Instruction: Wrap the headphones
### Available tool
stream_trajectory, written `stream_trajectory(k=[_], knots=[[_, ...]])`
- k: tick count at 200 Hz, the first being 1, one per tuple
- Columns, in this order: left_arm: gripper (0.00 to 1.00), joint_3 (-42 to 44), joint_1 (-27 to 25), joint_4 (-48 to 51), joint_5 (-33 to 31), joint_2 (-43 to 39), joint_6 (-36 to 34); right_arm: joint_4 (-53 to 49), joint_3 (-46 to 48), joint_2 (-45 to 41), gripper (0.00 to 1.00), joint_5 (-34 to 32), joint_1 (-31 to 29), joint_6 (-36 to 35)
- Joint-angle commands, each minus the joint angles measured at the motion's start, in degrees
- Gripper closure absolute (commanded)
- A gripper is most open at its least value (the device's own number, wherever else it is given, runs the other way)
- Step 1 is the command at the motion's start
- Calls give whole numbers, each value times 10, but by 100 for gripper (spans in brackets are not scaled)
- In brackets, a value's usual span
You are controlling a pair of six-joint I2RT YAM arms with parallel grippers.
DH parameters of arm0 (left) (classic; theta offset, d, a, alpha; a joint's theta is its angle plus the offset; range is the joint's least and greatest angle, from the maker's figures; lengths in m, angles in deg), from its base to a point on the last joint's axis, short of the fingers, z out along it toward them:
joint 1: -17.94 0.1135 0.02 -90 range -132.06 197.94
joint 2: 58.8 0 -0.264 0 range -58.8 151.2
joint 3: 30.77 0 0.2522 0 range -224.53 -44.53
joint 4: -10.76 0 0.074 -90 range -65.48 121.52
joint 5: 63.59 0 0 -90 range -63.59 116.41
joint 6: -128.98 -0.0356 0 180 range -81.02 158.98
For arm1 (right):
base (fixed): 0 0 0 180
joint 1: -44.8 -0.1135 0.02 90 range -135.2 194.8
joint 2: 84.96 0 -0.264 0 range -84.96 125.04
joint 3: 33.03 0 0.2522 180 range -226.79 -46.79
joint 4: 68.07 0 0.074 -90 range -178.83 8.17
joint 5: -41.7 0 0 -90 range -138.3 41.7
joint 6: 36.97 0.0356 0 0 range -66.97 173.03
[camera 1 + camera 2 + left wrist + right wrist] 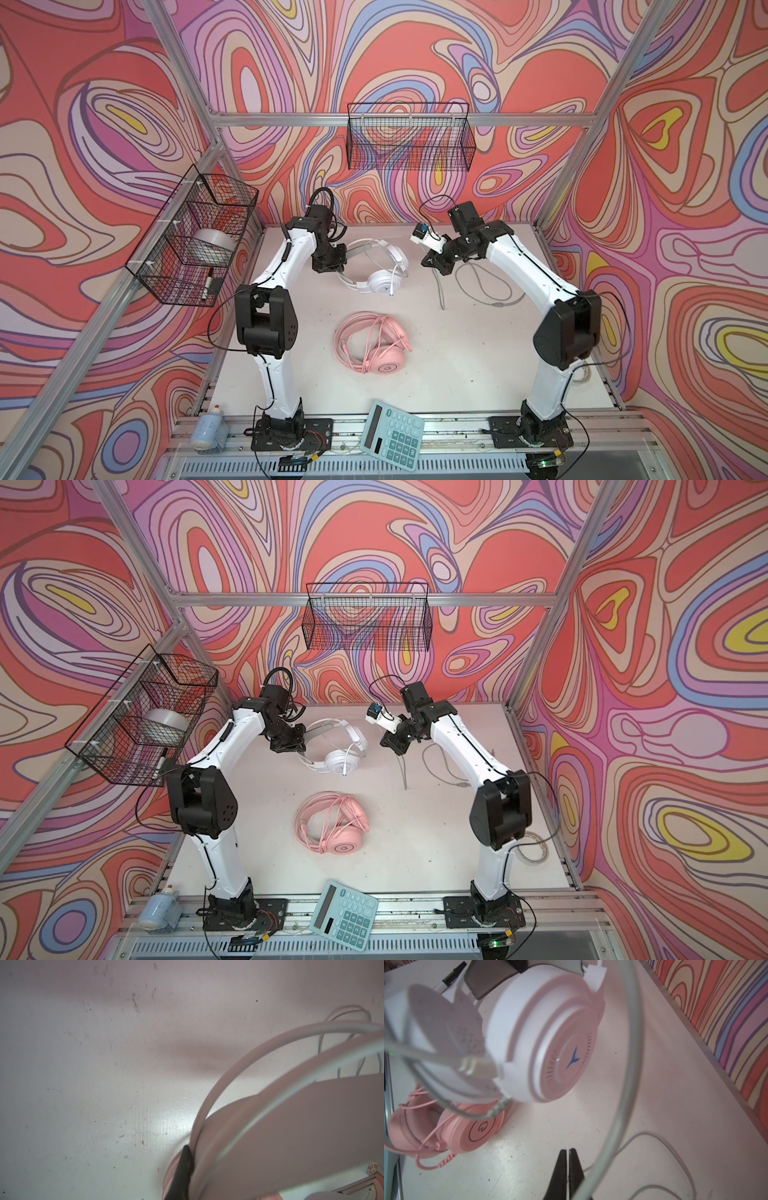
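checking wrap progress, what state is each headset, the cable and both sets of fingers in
white headset: band gripped, cable not wrapped
grey cable: unwound, part lifted, rest lying in loose loops
pink headset: lying flat, cable wound round it
left fingers: shut on white headset band
right fingers: shut, apparently on grey cable

Overhead pair, wrist views near white headset (542,1043)

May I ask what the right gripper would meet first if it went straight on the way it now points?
Most likely the white headset's earcup, lying straight ahead of the right gripper; only bare table shows between them. Depth is unclear, so the tips might reach the table first.
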Motion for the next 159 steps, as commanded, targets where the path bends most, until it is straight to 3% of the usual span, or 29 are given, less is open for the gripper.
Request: stream_trajectory(k=[1, 21, 48, 104, 159], knots=[[100, 4, -3, -3, 37, -39, -25, -34, -76, 69, 100, 40, 6, 68], [100, 8, -3, -4, 46, -49, -36, -37, -123, 122, 100, 52, 14, 127], [100, 17, -3, -10, 54, -63, -43, -1, -112, 146, 100, 60, 28, 192], [100, 20, 1, -45, 79, -85, 19, 110, 19, 128, 100, 116, 40, 251], [100, -5, 1, -74, 100, -93, 89, 295, 172, 97, 97, 141, 40, 339]])
